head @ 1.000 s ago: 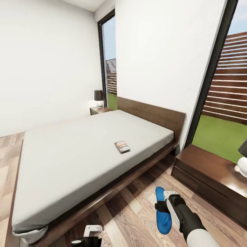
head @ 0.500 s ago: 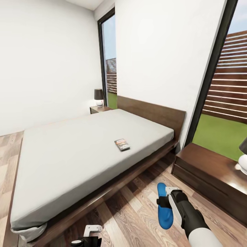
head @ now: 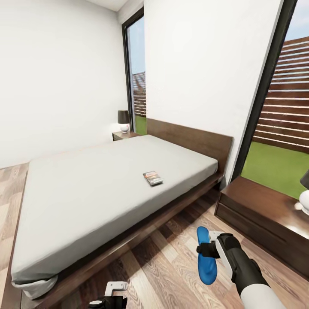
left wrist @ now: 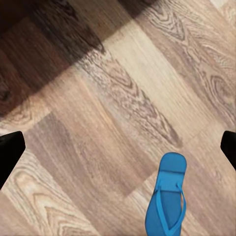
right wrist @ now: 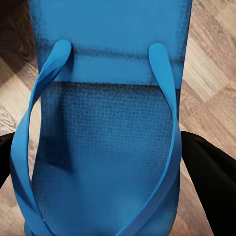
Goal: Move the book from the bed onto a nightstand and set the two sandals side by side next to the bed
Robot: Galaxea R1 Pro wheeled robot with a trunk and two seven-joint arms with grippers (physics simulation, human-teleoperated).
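Your right end effector (head: pixel 209 250) is clamped across a blue sandal (head: pixel 205 255), its dark fingers (right wrist: pixel 209 182) pressing on both long edges, as the right wrist view shows close up. The sandal hangs above the plank floor (head: pixel 163 274) with its long axis running roughly from you toward the bed (head: pixel 107 193), the far tip pointing at the frame's near side rail.

The relation to mind is where the other sandal (left wrist: pixel 167 201) lies. The left wrist view has it flat on the floor, straps up, between and below the spread dark tips of your left end effector (left wrist: pixel 118 147), which is apart and holding nothing. In the head view that left end effector (head: pixel 112 296) sits low near your base, left of the carried sandal, so the mate probably lies on the floor down by your left side, hidden from the head camera. How its long axis turns relative to the one you carry I cannot tell.

So I'd judge the set-down has to go to the left and low, with the held sandal turned to run parallel to its mate, both near the bed rail.

The book (head: pixel 152 177) lies on the mattress toward the near edge, well apart from both arms; the nightstand (head: pixel 257 210) is at your right
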